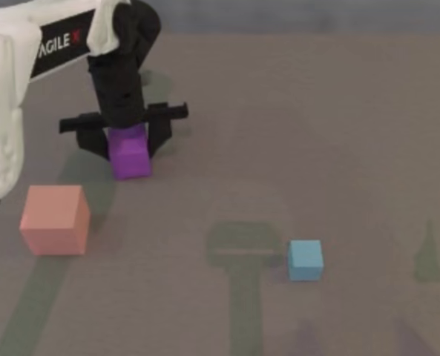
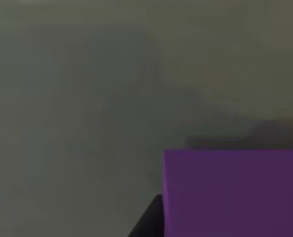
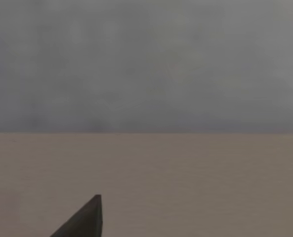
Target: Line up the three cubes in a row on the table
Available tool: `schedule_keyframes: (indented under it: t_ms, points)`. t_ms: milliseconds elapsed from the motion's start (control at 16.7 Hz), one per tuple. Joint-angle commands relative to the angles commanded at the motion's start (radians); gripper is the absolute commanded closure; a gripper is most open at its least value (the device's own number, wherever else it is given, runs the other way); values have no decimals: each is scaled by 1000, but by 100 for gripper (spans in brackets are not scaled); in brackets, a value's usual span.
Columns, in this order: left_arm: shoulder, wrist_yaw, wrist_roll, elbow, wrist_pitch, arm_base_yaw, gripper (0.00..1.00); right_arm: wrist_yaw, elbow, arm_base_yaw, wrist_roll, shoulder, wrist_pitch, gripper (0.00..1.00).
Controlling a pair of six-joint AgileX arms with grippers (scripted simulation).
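Observation:
The purple cube (image 1: 130,159) sits at the left rear of the table (image 1: 316,111), between the black fingers of my left gripper (image 1: 128,147), which is shut on it. In the left wrist view the purple cube (image 2: 235,192) fills the near corner, with one dark fingertip (image 2: 151,222) pressed against its side. The large salmon-pink cube (image 1: 55,219) rests in front of it, near the left edge. Right of the middle lies the small light-blue cube (image 1: 306,259). My right arm is outside the top view; its wrist view shows a single dark fingertip (image 3: 89,217) over bare table.
Faint dark shadow shapes cross the table (image 1: 238,245) around the middle and at the right edge. The white left arm (image 1: 4,89) reaches in from the upper left corner.

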Motion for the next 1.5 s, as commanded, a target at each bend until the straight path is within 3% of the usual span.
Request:
schedule_keyframes:
  t_ms: [300, 720, 900, 1260, 1500]
  points:
    - [-34, -1, -2, 136, -180, 14, 100, 0, 0, 0, 0, 0, 0, 0]
    - [-48, -1, -14, 139, -193, -4, 100, 0, 0, 0, 0, 0, 0, 0]
    - [-105, -4, -92, 60, -170, -107, 100, 0, 0, 0, 0, 0, 0, 0]
    - [-276, -11, -325, -188, -104, -450, 100, 0, 0, 0, 0, 0, 0, 0]
    - [-325, -14, -383, -247, -83, -513, 100, 0, 0, 0, 0, 0, 0, 0]
